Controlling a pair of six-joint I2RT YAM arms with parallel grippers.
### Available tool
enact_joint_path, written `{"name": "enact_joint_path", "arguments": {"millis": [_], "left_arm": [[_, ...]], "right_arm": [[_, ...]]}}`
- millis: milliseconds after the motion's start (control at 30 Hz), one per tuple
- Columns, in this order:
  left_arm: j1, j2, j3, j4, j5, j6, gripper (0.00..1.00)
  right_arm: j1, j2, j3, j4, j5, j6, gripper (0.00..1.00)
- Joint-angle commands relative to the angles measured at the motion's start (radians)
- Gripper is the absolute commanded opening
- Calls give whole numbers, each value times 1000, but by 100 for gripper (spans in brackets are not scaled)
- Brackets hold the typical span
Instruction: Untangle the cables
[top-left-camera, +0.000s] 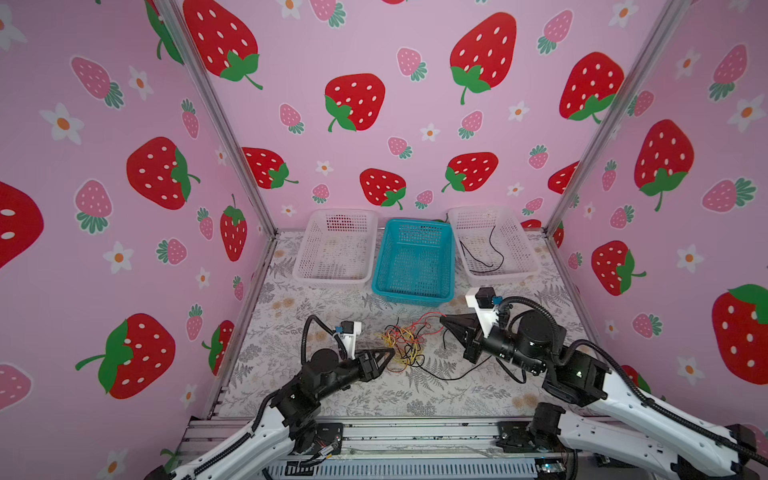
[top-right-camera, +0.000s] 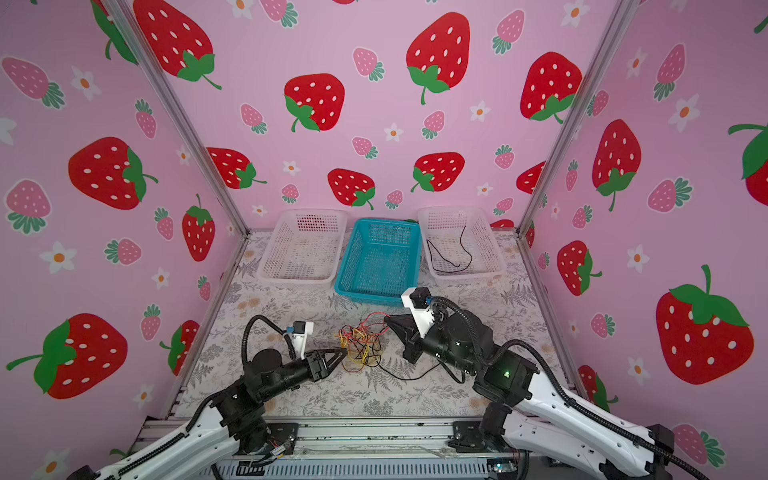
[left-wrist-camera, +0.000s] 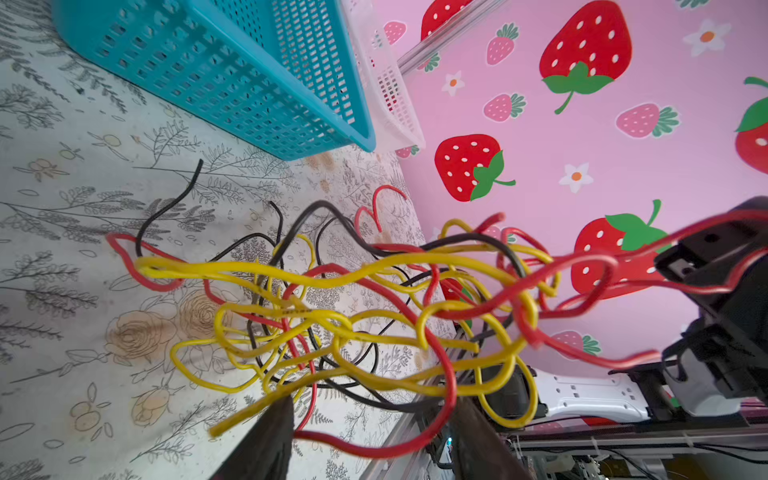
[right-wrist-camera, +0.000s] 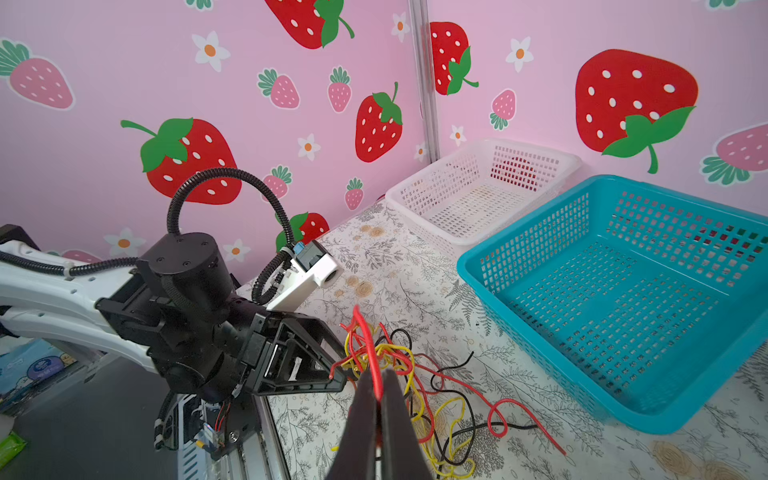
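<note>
Cables (top-left-camera: 405, 347): red-yellow-black knot mostly intact, between the grippers. Right gripper (right-wrist-camera: 380, 386) pinches a red strand (right-wrist-camera: 368, 332); left gripper (left-wrist-camera: 374, 409) spread around knot's edge. One black cable (top-left-camera: 491, 243) lies in white basket (top-left-camera: 500, 277) beyond right gripper.

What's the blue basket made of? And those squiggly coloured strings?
Teal mesh basket: looks like moulded plastic, smooth, slightly shiny, with stiff walls despite the grid of holes. Tangled thin red, yellow and black cables: probably wire in glossy plastic coating; they hold springy bends and loops, which soft string would not.
</note>
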Motion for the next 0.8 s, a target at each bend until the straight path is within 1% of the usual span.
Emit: {"name": "enact_joint_path", "arguments": {"millis": [0, 200, 300, 467, 567, 600, 633, 667, 767], "left_arm": [[-2, 11, 58, -21, -2, 27, 52], [-2, 23, 59, -37, -28, 31, 35], [-1, 17, 65, -60, -38, 41, 25], [-2, -30, 73, -139, -67, 58, 10], [0, -81, 69, -204, -102, 59, 0], [2, -98, 67, -234, -103, 60, 0], [2, -119, 67, -266, -143, 59, 0], [3, -136, 68, -294, -155, 60, 0], [10, -195, 67, -364, -174, 59, 0]], "right_arm": [[-1, -9, 4, 63, -31, 16, 0], [-1, -12, -3, 61, -52, 20, 0], [-2, -23, -5, 48, -29, 17, 0], [-1, -51, -5, -6, 57, 19, 0], [-2, -68, -5, -46, 123, 29, 0], [-1, -75, -3, -61, 154, 34, 0], [-2, -82, -4, -78, 189, 39, 0], [-2, -90, -3, -97, 228, 45, 0], [-4, -107, -3, -157, 346, 67, 0]]}}
